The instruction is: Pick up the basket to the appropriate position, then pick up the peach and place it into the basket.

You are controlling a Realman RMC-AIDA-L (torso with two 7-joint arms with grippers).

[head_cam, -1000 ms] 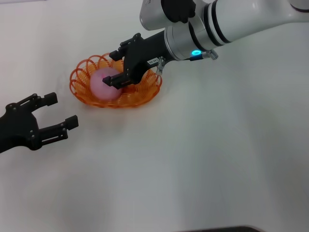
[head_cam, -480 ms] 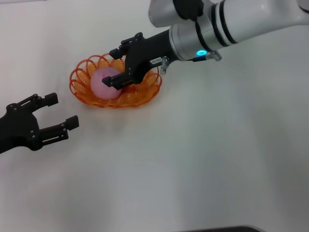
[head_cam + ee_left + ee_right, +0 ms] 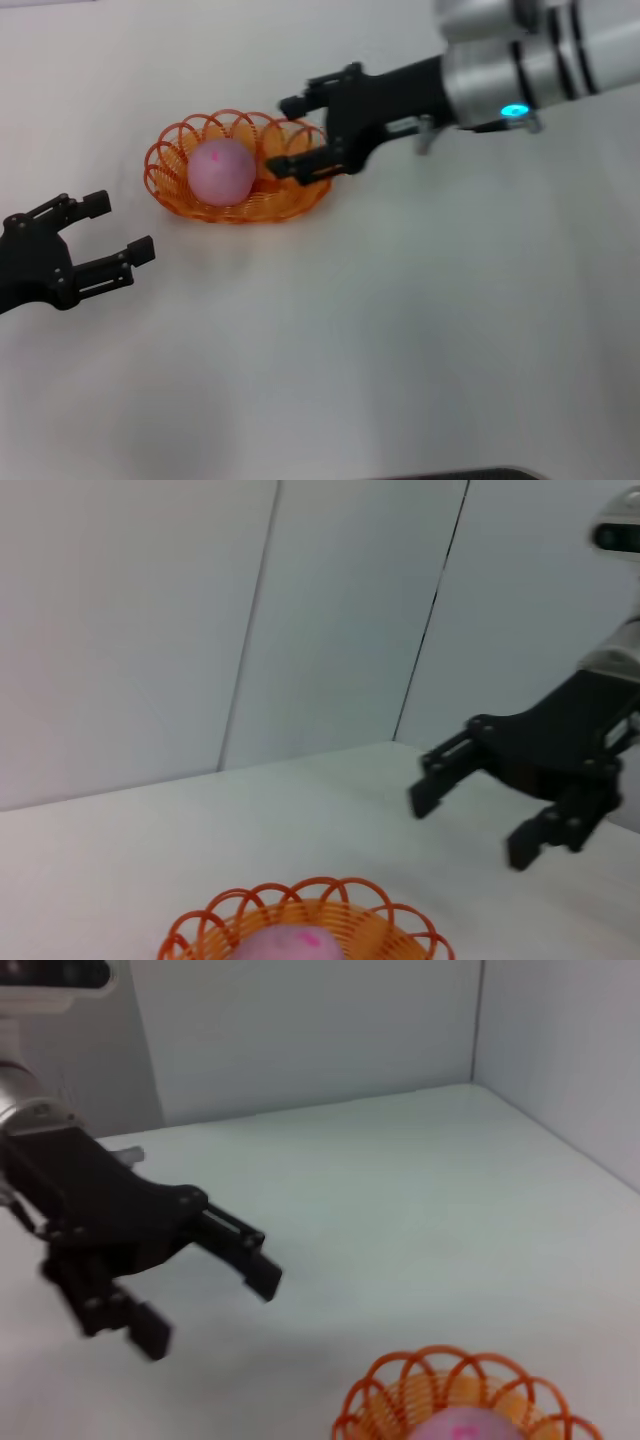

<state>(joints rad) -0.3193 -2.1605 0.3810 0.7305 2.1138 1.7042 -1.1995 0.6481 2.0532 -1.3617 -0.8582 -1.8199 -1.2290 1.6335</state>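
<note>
A plain white table is seen, matte and unmarked. Only the orange wire basket is set directly on it, toward its far left part.

A lab test cell, by the look of it: a plain white bench closed in by bare white wall panels with dark seams between them, meeting at a corner. Only an orange wire basket holding a pink peach sits out.
</note>
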